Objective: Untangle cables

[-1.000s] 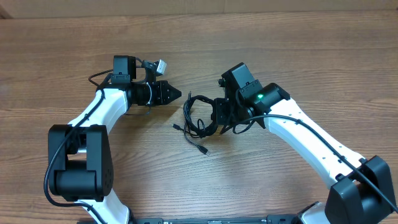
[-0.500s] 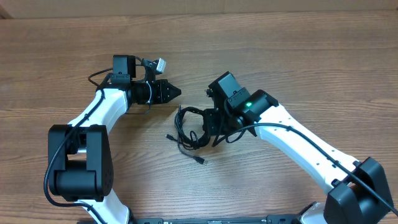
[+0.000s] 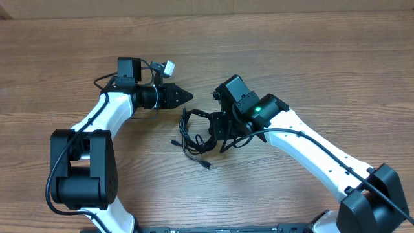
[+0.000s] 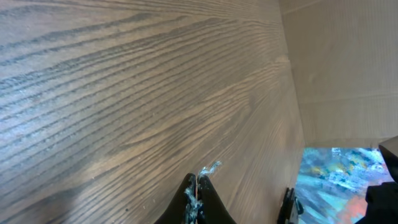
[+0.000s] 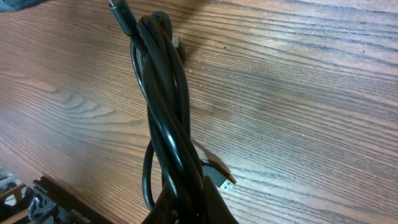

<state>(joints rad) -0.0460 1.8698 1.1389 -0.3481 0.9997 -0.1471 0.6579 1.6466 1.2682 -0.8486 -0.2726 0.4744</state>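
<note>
My right gripper [image 3: 218,131] is clamped on the cables [image 3: 194,133], a twisted bundle of thin black cords held up above the wooden table [image 3: 310,71] between my 2 arms. Seen from overhead, my right wrist covers the bundle's right side. 1 loose end [image 3: 174,142] points left and another [image 3: 207,166] points toward my base. A silver-tipped plug [image 5: 222,178] hangs below my right fingers. My left gripper [image 3: 185,97] is pinched shut, near the bundle's upper left but apart from it. A pale fleck at its tips is too blurred to identify. A cardboard wall [image 3: 207,8] lines the far edge. A green light [image 3: 259,109] glows on my right arm.
</note>
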